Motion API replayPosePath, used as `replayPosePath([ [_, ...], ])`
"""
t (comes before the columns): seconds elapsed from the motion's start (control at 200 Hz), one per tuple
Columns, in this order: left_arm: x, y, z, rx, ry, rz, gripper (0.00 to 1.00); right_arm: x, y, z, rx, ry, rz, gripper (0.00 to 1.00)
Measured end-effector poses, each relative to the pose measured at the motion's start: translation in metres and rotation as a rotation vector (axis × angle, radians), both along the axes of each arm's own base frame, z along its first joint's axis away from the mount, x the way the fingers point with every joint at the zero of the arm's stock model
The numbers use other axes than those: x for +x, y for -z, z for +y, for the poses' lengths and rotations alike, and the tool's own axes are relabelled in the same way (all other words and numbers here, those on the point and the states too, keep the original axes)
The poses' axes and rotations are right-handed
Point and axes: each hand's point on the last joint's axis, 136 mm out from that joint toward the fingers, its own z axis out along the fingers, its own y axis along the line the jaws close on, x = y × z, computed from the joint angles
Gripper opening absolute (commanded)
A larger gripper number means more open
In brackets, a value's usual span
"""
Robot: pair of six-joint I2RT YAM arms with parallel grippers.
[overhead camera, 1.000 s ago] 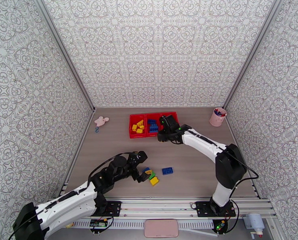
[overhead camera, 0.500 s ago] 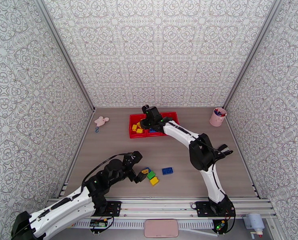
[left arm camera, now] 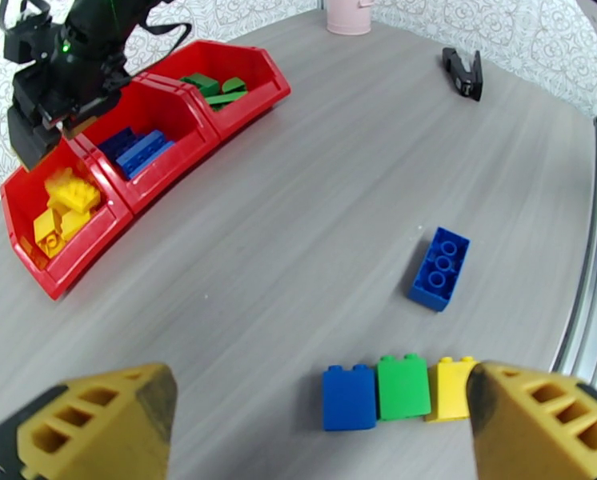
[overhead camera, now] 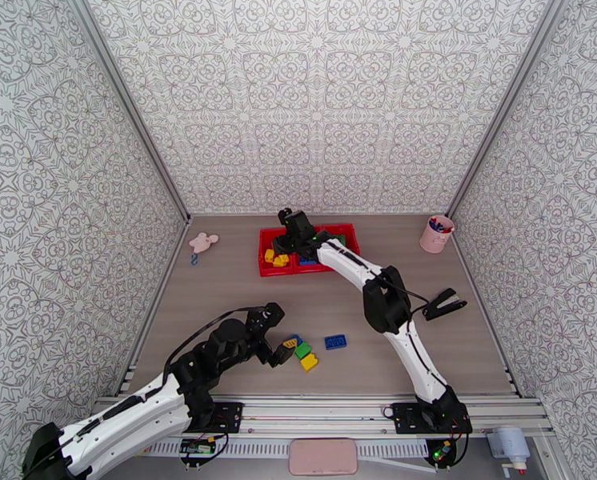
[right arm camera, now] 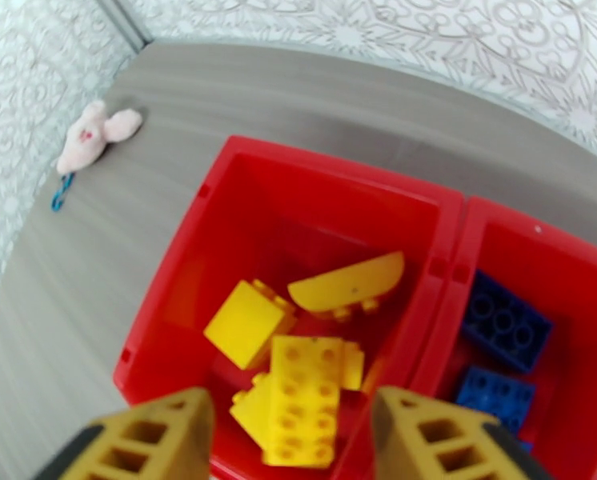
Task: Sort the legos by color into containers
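Inside glossy red tray [right arm camera: 218,234], studded yellow bricks [right arm camera: 302,394]

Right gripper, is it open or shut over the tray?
Open. The right gripper has its fingers apart above the red tray, with gaps either side of the yellow bricks lying below.

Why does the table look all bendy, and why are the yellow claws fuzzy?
Left wrist view: the wide lens bends the table edge into a curve, and the left gripper sits too near to be sharp. Right wrist view: the right gripper fingers are soft too, while the yellow legos in the red tray look crisp. Top external view: even light, soft shadows, little blur.
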Motion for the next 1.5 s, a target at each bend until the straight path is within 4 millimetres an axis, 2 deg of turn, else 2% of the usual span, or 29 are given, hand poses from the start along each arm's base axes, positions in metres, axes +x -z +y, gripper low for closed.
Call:
replayPosePath([
  [0.11, 0.0, -0.001, 0.0, -0.001, 0.0, -0.001, 1.0, -0.003, 0.001, -0.004, -0.029, -0.011, -0.004, 0.77],
  [0.245, -0.001, -0.001, 0.001, -0.003, -0.001, -0.003, 1.0, -0.026, -0.001, -0.025, -0.08, -0.043, -0.001, 0.8],
  [0.4, 0.0, -0.003, 0.003, -0.005, -0.009, -0.007, 1.0, -0.065, -0.029, -0.06, -0.116, -0.124, -0.073, 0.84],
  [0.505, 0.001, -0.004, 0.004, -0.009, -0.018, -0.01, 1.0, -0.099, -0.049, -0.089, -0.165, -0.231, -0.156, 0.86],
  [0.655, 0.001, -0.004, 0.006, -0.023, -0.034, -0.002, 1.0, -0.148, -0.054, -0.119, -0.282, -0.442, -0.226, 0.86],
  [0.81, 0.004, 0.001, 0.011, -0.018, -0.058, 0.006, 1.0, -0.194, -0.038, -0.141, -0.413, -0.65, -0.198, 0.87],
  [1.07, 0.012, 0.006, 0.02, -0.014, -0.115, 0.018, 1.0, -0.26, 0.008, -0.17, -0.599, -0.963, -0.072, 0.87],
  [1.265, 0.013, 0.006, 0.02, -0.023, -0.125, 0.03, 1.0, -0.29, 0.035, -0.177, -0.691, -1.126, -0.026, 0.87],
  [1.501, 0.012, 0.009, 0.022, -0.021, -0.133, 0.049, 1.0, -0.304, 0.071, -0.172, -0.758, -1.224, 0.044, 0.87],
])
